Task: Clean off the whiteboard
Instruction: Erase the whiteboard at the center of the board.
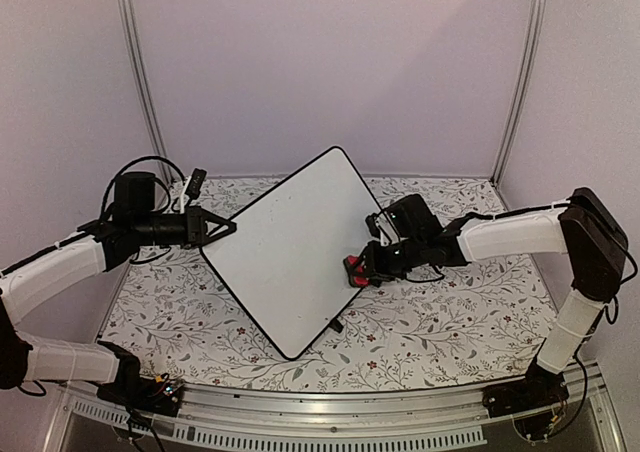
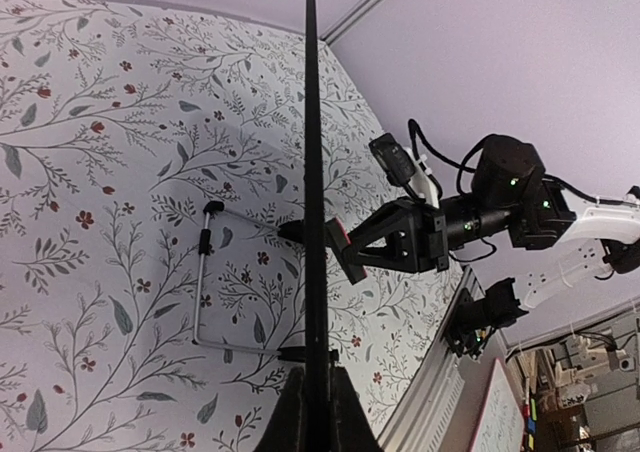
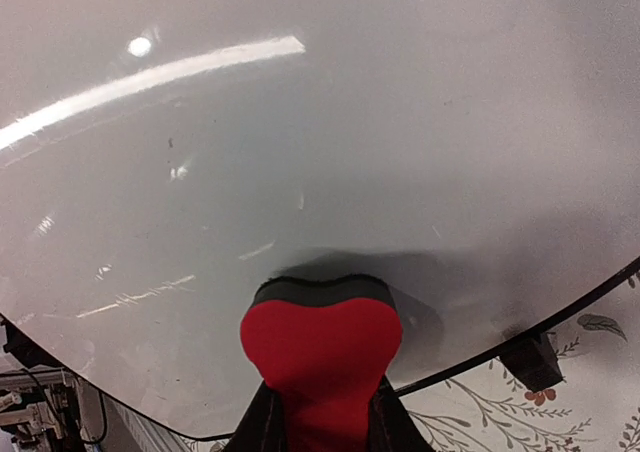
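board [image 1: 290, 257] sits diagonal, long axis near-left to far-right; left gripper [image 1: 228, 228] pinches its left edge, right gripper [image 1: 363, 268] clamps eraser [image 1: 352, 271] at its right side.

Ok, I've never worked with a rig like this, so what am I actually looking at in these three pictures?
Two robot arms are bolted at the near edge of a table with a flowered cover. The overhead picture looks down from behind them. The other two come from a camera on each wrist. The left pincer is shut on the edge of the whiteboard, so its camera sees the board edge-on as a thin black line. The right pincer holds a red eraser against the board's face, near one edge. No writing shows on the board.
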`<state>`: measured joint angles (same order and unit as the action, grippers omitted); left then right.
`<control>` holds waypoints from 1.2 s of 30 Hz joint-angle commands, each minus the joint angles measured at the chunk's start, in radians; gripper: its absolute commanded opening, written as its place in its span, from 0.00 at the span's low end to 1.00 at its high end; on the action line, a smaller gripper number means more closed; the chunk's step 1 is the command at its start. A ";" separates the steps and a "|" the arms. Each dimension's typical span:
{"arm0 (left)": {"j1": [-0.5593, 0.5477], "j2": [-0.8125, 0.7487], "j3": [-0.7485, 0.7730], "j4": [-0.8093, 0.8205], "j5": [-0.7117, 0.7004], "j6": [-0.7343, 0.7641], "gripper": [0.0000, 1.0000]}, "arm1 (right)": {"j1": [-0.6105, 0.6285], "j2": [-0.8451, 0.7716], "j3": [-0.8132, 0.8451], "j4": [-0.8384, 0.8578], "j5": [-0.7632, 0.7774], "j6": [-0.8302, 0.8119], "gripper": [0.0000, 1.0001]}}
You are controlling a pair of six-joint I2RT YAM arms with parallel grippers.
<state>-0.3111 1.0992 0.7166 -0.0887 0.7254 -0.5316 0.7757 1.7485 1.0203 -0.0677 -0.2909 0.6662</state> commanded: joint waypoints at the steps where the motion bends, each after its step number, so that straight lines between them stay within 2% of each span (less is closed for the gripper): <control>1: -0.014 0.005 -0.013 0.001 0.077 0.046 0.00 | 0.016 -0.086 0.081 -0.096 0.044 -0.121 0.00; 7: -0.013 0.006 -0.014 0.001 0.076 0.046 0.00 | 0.016 -0.125 0.284 -0.271 0.220 -0.302 0.00; 11: -0.014 0.005 -0.014 0.001 0.074 0.046 0.00 | 0.016 -0.083 0.369 -0.330 0.261 -0.380 0.00; 17: -0.013 0.012 -0.012 0.001 0.074 0.045 0.00 | 0.027 -0.017 0.401 -0.294 0.266 -0.475 0.00; 21: -0.012 0.013 -0.012 0.000 0.074 0.046 0.00 | 0.065 0.035 0.448 -0.286 0.381 -0.521 0.00; 28: -0.002 0.009 -0.010 0.000 0.071 0.045 0.20 | 0.071 0.043 0.417 -0.281 0.492 -0.478 0.00; 36: 0.027 -0.021 -0.012 0.005 0.059 0.038 0.52 | 0.061 -0.066 0.270 -0.273 0.587 -0.411 0.00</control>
<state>-0.3027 1.1034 0.7120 -0.0937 0.7784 -0.5026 0.8452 1.7615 1.3445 -0.3408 0.2077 0.2096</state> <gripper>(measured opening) 0.461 0.218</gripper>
